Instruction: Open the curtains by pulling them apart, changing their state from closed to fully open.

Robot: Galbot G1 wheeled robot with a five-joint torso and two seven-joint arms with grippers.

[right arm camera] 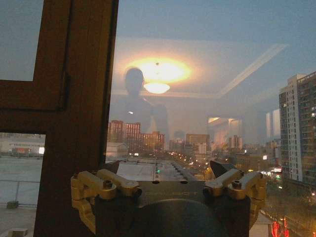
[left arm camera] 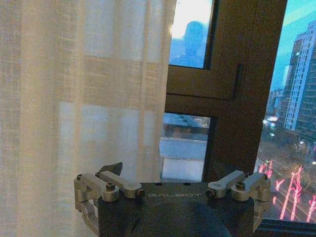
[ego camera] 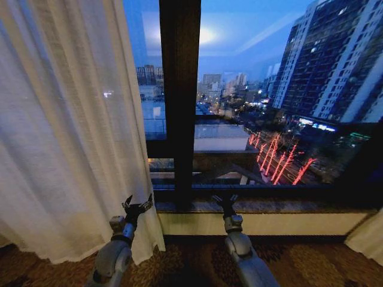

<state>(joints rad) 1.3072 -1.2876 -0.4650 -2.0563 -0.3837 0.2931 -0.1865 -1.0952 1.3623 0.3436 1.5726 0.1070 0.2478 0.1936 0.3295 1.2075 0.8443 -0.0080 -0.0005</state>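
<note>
Now, listed view by view.

Head view, left curtain: sheer cream panel gathered at the left side of the window, its wavy hem just above the patterned carpet.
Head view, right curtain: a small cream corner at the far right edge, low down.
Head view, window: dark frame post in the middle, glass bare between the two panels, city at dusk beyond.
Head view, left gripper: raised beside the inner edge of the left panel, fingers spread, nothing between them; whether it touches the cloth cannot be told.
Head view, right gripper: raised before the sill, well apart from either panel, jaws parted and empty.

Left wrist view, left gripper: jaws wide, empty.
Left wrist view, curtain: pleated fabric close by one finger, window frame beside it.

Right wrist view, right gripper: jaws wide, empty, facing the glass and brown frame.
</note>
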